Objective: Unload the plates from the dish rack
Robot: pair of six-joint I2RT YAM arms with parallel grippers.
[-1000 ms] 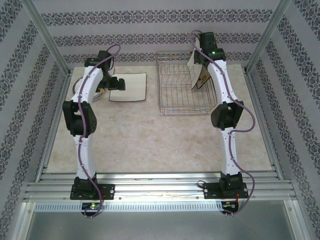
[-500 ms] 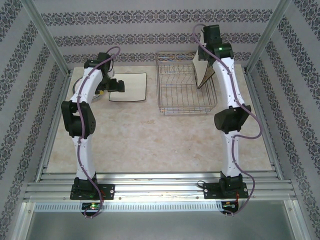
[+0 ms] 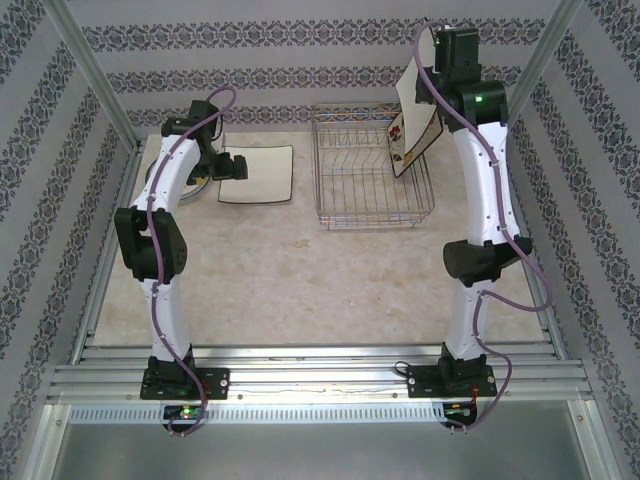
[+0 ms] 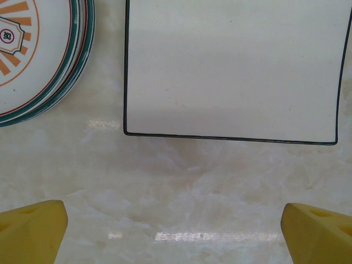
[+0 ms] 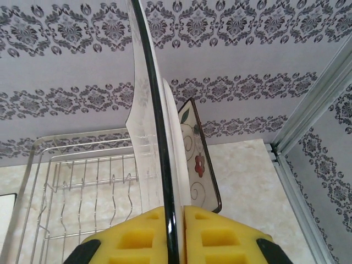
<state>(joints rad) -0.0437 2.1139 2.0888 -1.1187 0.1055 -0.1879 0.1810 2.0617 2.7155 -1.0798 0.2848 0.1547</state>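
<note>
Above the dish rack [image 3: 370,190], the right end effector [image 5: 175,225] pinches a white square plate [image 3: 413,128] tight.
The left end effector [image 4: 176,234] hangs wide open and empty over the tabletop [image 4: 181,181].

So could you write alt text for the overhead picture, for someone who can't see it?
The right gripper holds a square white plate on edge above the wire dish rack at the far side of the table. The left gripper hangs near a second square plate lying flat there.

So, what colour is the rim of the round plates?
The round plates have teal-green rims with a thin red line; left wrist view shows it best.
</note>
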